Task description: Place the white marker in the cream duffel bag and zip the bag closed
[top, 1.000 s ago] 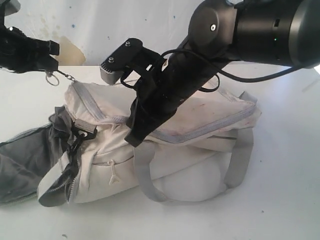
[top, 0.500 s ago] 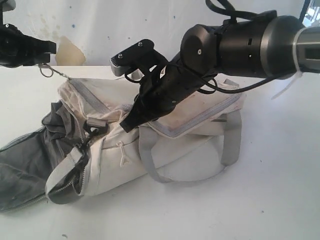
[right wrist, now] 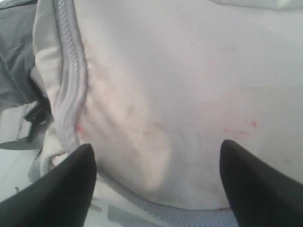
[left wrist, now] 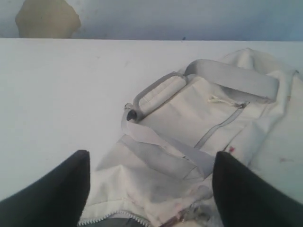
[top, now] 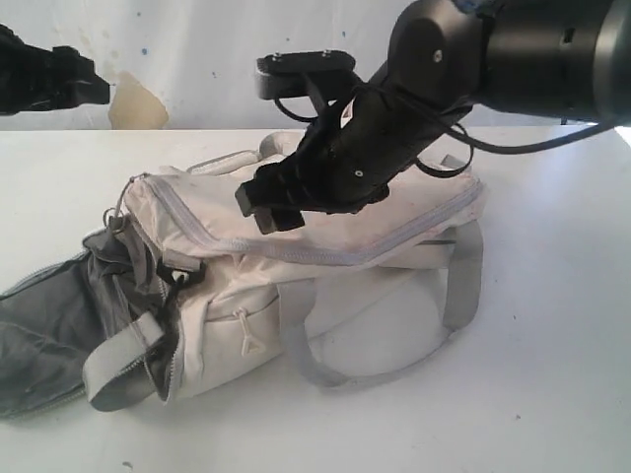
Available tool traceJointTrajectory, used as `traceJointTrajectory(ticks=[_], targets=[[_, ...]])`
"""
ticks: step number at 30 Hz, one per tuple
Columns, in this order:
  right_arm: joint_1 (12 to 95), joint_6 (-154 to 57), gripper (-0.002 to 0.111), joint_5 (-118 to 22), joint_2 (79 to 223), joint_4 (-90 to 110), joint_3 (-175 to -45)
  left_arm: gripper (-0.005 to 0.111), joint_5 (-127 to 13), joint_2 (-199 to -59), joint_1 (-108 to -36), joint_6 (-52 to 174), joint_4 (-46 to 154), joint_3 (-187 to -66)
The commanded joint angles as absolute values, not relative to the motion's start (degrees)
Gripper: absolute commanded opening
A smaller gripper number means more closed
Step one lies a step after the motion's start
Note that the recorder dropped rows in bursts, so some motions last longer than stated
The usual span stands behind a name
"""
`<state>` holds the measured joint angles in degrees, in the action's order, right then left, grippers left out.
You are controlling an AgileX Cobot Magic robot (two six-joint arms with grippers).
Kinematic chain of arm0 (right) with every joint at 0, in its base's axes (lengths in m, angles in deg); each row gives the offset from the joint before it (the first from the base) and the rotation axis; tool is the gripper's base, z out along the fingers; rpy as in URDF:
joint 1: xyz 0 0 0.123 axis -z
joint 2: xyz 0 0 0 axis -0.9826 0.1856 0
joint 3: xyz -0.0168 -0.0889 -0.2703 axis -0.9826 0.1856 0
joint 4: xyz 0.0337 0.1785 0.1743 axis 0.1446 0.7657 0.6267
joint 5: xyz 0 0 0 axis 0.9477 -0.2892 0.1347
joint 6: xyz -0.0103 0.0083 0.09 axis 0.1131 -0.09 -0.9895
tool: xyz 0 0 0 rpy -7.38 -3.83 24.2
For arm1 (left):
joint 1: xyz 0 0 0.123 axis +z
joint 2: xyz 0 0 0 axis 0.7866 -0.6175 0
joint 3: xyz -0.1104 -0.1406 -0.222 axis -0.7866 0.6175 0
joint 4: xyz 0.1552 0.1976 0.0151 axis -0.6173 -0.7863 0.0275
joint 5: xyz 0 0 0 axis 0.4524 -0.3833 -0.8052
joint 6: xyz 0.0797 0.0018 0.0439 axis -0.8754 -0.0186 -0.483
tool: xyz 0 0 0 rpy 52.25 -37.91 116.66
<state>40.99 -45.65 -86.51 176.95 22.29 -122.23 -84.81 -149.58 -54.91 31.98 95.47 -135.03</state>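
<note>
- The cream duffel bag [top: 227, 212] lies soft and floppy on the white table [top: 552, 374].
- Its left end hangs open, and the dark grey lining [top: 44, 340] spills out.

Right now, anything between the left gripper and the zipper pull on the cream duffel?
Nothing visible. The left gripper, open, hangs above the table beyond the open end of the cream duffel bag; the zipper pull ring sits at that end's top corner. The right gripper hovers open over the top panel, farther along the bag, off that line.
</note>
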Motion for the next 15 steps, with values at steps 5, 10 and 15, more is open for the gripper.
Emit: traceJointTrajectory(ticks=[5,10,15], targets=[[41.66,-54.27,0.063,-102.33,172.41,19.11,-122.12,0.056,-99.63,-143.24,-54.87,42.93,89.10,-135.31],[42.12,-54.74,0.025,-107.49,170.90,16.95,-122.12,0.056,-107.76,-141.53,-54.87,56.46,74.78,-135.31],[45.31,-55.11,0.016,-110.29,170.74,16.79,-122.02,0.048,-115.26,-140.12,-54.87,58.89,70.13,-135.31]])
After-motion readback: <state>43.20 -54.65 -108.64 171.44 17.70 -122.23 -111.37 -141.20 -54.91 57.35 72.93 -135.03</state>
